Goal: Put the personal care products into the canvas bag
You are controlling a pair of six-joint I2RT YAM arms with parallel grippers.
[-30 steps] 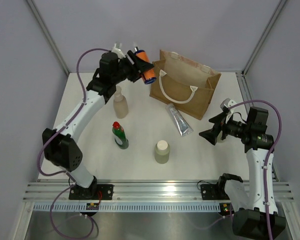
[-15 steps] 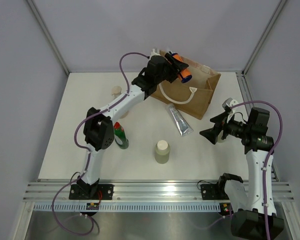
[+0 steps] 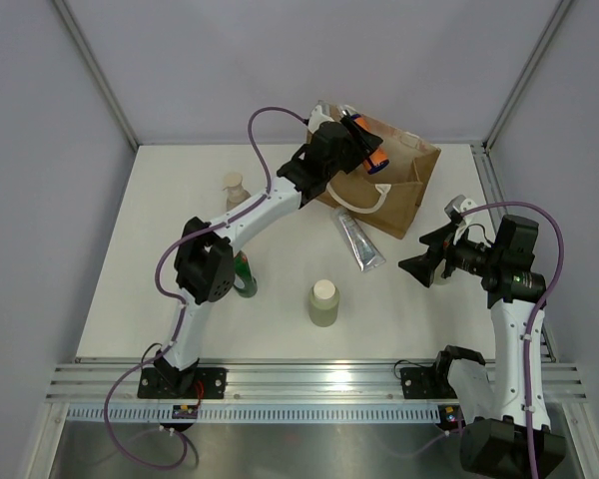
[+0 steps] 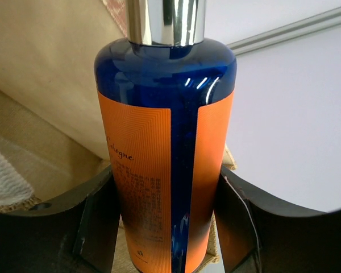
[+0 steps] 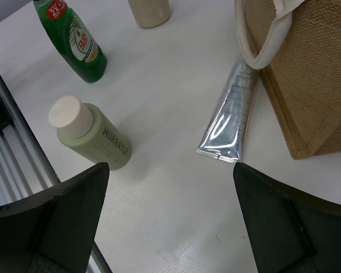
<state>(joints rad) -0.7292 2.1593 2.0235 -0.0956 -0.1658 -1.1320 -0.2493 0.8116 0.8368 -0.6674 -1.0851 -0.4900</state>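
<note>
- The left gripper (image 3: pixel 357 138) is opening around the small orange bottle (image 3: pixel 372 152), with 1 finger on each side of its orange label; the left wrist view shows dark blue glass and a silver cap pointing away from the wrist
- The bottle hangs in the air over the open mouth of the canvas bag (image 3: pixel 404 195), which stands at the far side of the table (image 3: pixel 160 230); from above I cannot tell how high it sits over the rim
- The right gripper (image 3: pixel 424 261) hovers to the right of the bag, its jaws spread wide with nothing between them
- 4 products sit outside the bag:
  - the silver tube (image 3: pixel 356 239) lies flat just beside the bag's front wall
  - the pale olive cream-capped bottle (image 3: pixel 323 302) stands upright nearer the arms
  - the green red-capped bottle (image 3: pixel 245 279) is partly hidden behind the left arm
  - the beige pump bottle (image 3: pixel 236 188) is at the far left
- The step in hand looks like the drop-off of this bottle, so most of the task seems yet to be done
- The next move, as I judge it, calls for letting the bottle go fully into the bag, clear of the rim, since a release on the edge could tip it out onto the table
</note>
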